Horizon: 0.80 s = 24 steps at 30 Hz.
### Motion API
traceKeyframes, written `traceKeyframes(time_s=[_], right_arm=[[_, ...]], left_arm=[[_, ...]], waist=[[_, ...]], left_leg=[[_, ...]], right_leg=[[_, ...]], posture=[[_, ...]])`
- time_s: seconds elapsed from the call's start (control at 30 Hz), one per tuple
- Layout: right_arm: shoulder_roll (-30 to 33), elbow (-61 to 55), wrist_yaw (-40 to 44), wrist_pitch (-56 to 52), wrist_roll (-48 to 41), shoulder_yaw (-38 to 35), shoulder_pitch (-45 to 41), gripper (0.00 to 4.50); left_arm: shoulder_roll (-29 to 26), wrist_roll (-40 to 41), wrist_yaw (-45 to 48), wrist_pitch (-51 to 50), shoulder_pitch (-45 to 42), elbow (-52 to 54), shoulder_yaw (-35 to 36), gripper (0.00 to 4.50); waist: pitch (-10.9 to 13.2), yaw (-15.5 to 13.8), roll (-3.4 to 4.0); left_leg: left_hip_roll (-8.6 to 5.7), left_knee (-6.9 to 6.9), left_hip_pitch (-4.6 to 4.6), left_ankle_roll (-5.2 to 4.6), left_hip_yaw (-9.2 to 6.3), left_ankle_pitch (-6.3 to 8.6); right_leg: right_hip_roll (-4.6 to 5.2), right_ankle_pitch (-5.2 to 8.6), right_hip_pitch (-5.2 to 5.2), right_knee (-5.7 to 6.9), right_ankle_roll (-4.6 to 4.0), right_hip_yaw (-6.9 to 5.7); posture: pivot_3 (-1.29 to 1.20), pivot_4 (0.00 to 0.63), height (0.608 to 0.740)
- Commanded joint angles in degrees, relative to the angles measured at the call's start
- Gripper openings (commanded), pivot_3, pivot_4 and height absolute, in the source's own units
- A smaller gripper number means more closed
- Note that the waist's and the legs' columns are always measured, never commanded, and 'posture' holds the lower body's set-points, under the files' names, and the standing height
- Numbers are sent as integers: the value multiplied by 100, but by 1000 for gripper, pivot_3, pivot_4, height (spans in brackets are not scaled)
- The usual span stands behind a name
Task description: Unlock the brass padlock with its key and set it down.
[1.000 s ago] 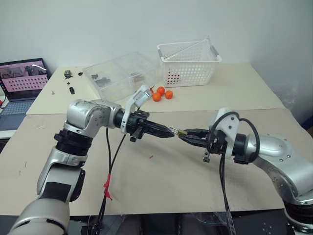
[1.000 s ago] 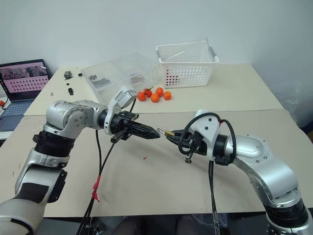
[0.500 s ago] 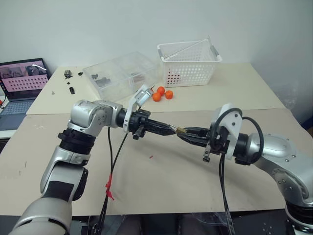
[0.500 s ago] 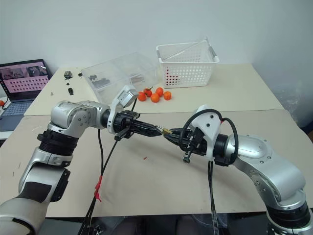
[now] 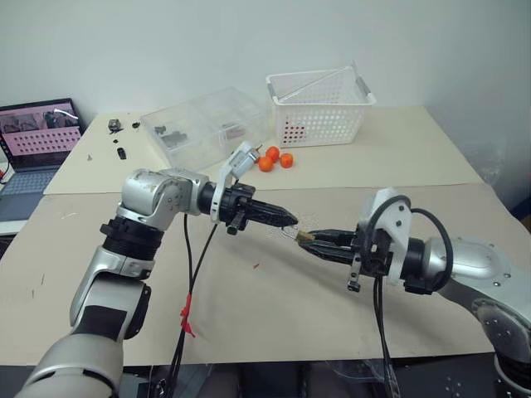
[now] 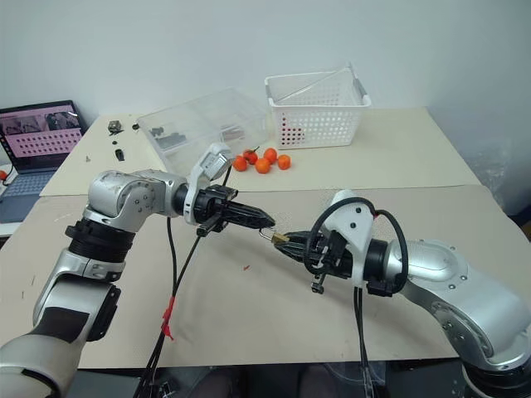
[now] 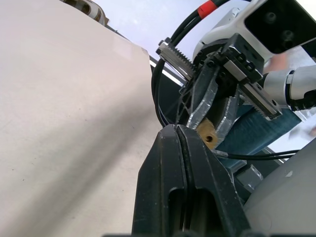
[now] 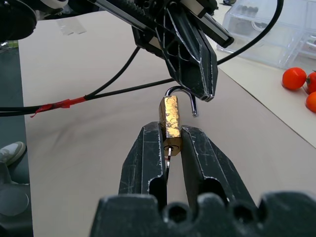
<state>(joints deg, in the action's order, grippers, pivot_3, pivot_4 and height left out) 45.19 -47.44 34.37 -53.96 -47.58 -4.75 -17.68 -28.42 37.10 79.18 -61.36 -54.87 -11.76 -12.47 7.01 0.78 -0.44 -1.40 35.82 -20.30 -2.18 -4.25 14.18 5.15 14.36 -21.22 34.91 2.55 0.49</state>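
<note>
Two of the task's three steps look done, as far as you can judge from how things lie. Your right gripper (image 8: 170, 143) has its jaws pinching the brass padlock (image 8: 170, 118) by its sides, holding it in the air above the middle of the tabletop (image 5: 274, 307), nearer the front edge than the back. The silvery shackle (image 8: 181, 98) stands swung out with one leg hanging free of the lock body (so the lock reads as open), and the key (image 8: 169, 154) shows as a thin bit at the body's other end, between the jaws, so it sits in the keyhole. Your left gripper (image 5: 286, 220) hangs just beside the shackle end with its jaws pressed together on nothing you can make out; it is close to the lock but apart from it. What is left for you is the setting down: the padlock has not yet reached the tabletop. The white basket (image 5: 319, 108), the clear box (image 5: 203, 124) and the small oranges (image 5: 275, 157) sit well apart, toward the back edge.
</note>
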Motion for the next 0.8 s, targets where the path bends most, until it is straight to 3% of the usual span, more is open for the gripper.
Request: traceKeyframes(time_s=[0.03, 0.8], right_arm=[[101, -205, -80, 12, -143, -113, -146, 209], [221, 115, -185, 136, 50, 10, -531, 209]], left_arm=[[7, 0, 11, 104, -173, 85, 39, 50], [29, -76, 15, 100, -196, 18, 66, 50]], waist=[[0, -4, 0], [0, -3, 0]], left_leg=[[0, 0, 0, 0, 0, 0], [-1, -3, -1, 0, 0, 0]], right_leg=[[0, 0, 0, 0, 0, 0], [1, 0, -1, -4, 0, 0]], posture=[[0, 150, 740], [0, 150, 740]])
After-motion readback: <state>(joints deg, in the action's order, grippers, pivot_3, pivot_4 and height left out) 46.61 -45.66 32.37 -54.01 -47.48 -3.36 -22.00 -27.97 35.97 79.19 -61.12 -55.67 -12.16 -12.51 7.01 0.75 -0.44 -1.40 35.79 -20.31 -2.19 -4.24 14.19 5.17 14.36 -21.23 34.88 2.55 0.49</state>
